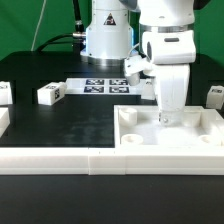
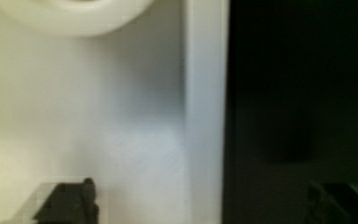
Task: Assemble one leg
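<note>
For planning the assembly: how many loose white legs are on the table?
3. Far-left leg at the exterior view's left edge, second leg near it, right leg at its right edge. The arm may hide more.

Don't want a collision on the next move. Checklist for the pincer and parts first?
1. Pincer open: ok, fingers apart in the wrist view.
2. Pincer empty: ok.
3. Rim of the top between the fingers: ok.
4. Pincer touching the top: cannot tell.
5. Leg free to grasp: ok, lying apart on the table at the exterior view's left.
6. Corner hole unblocked: ok.
</note>
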Motion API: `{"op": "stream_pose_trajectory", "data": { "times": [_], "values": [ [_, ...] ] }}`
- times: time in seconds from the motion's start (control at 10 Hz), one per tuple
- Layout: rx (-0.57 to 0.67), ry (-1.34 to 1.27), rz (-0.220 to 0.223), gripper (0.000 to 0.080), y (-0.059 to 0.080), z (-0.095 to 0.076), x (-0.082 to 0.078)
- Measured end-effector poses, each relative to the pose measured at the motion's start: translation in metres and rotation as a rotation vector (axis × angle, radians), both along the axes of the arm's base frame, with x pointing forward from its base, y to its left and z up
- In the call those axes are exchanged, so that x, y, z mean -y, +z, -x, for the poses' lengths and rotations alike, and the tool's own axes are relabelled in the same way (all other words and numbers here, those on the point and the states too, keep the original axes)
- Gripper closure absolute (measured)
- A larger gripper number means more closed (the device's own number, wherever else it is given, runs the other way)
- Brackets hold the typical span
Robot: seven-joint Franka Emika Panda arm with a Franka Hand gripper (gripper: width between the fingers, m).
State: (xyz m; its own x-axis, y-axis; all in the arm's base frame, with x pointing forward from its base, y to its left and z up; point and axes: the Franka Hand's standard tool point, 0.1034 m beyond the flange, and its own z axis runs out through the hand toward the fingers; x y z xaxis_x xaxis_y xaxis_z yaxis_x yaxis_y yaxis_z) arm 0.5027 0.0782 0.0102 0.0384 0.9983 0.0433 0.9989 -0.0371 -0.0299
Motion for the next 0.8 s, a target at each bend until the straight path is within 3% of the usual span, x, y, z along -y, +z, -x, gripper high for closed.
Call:
{"op": "stream_pose_trajectory", "data": {
  "times": [0.6, 0.8],
  "values": [
    [-0.001, -0.053, 0.001, 0.0151, 0.002, 0.001, -0.002],
    [0.016, -0.185, 0.016, 0.0151, 0.032, 0.016, -0.018]
  ]
}}
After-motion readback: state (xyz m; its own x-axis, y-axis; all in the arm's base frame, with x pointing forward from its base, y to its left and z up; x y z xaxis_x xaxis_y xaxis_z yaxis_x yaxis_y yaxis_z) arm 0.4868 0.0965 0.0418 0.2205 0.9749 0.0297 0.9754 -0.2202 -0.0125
